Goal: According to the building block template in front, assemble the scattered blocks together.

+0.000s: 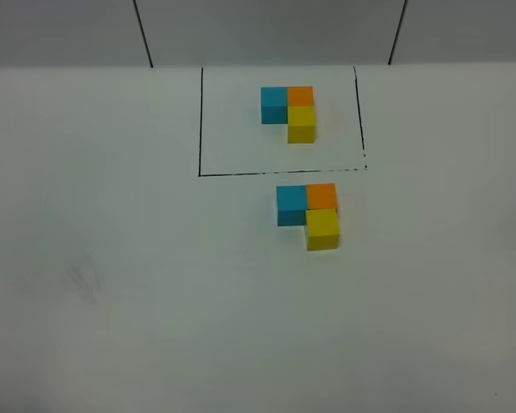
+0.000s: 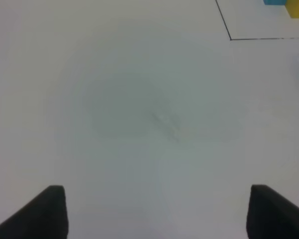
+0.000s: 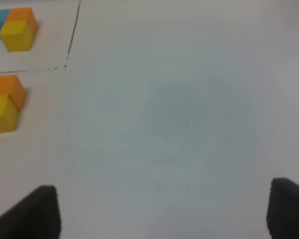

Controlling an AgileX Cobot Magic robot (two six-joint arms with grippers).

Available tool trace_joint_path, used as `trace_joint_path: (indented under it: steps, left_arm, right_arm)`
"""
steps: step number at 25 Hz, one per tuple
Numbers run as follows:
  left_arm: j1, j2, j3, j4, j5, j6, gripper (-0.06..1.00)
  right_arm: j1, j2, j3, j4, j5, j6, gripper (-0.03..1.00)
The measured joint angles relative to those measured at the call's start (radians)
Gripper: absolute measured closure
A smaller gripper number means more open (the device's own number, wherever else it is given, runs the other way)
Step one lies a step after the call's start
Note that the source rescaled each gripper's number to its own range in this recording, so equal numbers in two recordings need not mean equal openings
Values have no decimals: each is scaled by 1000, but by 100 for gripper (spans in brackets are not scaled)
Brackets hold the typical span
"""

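The building block template [image 1: 289, 110] is an L of blue, orange and yellow cubes inside a thin black frame [image 1: 275, 172] at the table's back. Just in front of the frame, the light blue cube [image 1: 291, 205], the orange cube [image 1: 322, 196] and the yellow cube [image 1: 322, 229] sit touching in the same L. The right wrist view shows the orange cube [image 3: 7, 87] and yellow cube [image 3: 1, 114] to one side. My left gripper [image 2: 159, 214] and right gripper [image 3: 162, 211] are open and empty over bare table, well away from the cubes. Neither shows in the high view.
The white table [image 1: 112, 258] ends at a grey back wall [image 1: 258, 30] with two dark seams. A faint scuff [image 1: 86, 280] marks the table's left part. The frame's corner [image 2: 230, 39] shows in the left wrist view.
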Motion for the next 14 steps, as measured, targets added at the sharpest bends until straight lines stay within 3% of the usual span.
trace_joint_path:
  steps: [14]
  left_arm:
    - [0,0,0,0,0,0,34]
  right_arm:
    - [0,0,0,0,0,-12,27]
